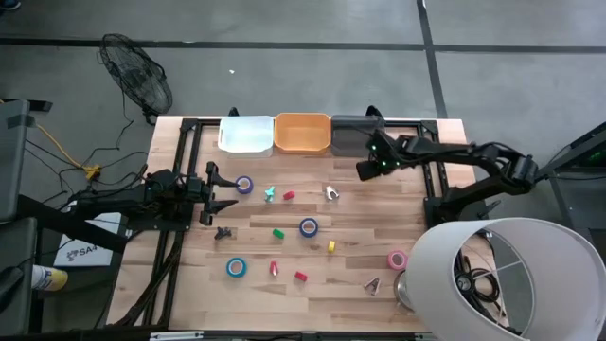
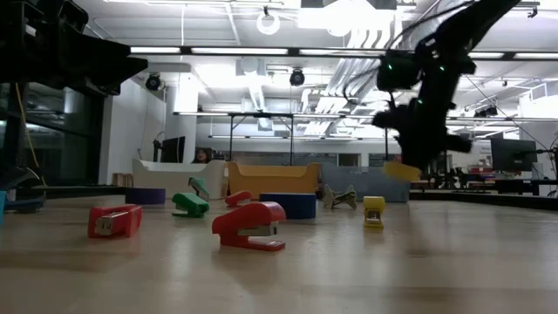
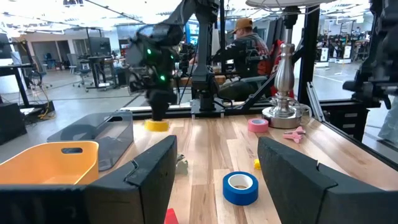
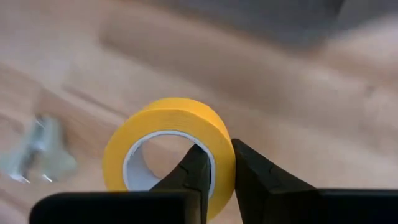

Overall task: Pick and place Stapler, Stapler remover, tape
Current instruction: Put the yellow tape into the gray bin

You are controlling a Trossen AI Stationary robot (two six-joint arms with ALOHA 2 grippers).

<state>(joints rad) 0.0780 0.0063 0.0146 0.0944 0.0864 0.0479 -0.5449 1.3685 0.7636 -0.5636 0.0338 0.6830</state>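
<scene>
My right gripper (image 4: 219,163) is shut on a yellow tape roll (image 4: 168,146) and hangs above the table's far right part, in front of the grey bin (image 1: 352,135). The low view shows the roll (image 2: 402,171) off the wood. Purple (image 1: 244,185), blue (image 1: 309,226), light blue (image 1: 236,268) and pink (image 1: 397,259) tape rolls lie flat on the table. Small staplers lie there too, among them a red one (image 2: 251,226), a green one (image 1: 278,232) and a yellow one (image 2: 374,210). A silver staple remover (image 1: 330,193) lies near the held roll. My left gripper (image 3: 217,180) stands open at the table's left side. My right gripper pinches the wall of the yellow tape ring (image 4: 221,149), with one finger (image 4: 196,168) inside the open centre and the other finger (image 4: 249,171) outside. The fingers come from above, slanting down. The roll hangs at the fingertips, roughly level, lifted clear of the table.
White (image 1: 245,134), orange (image 1: 302,134) and grey bins stand in a row at the far edge. A large white lampshade (image 1: 502,279) on a metal base (image 3: 285,106) fills the near right corner. Other small removers, such as a teal one (image 1: 269,194), are scattered mid-table.
</scene>
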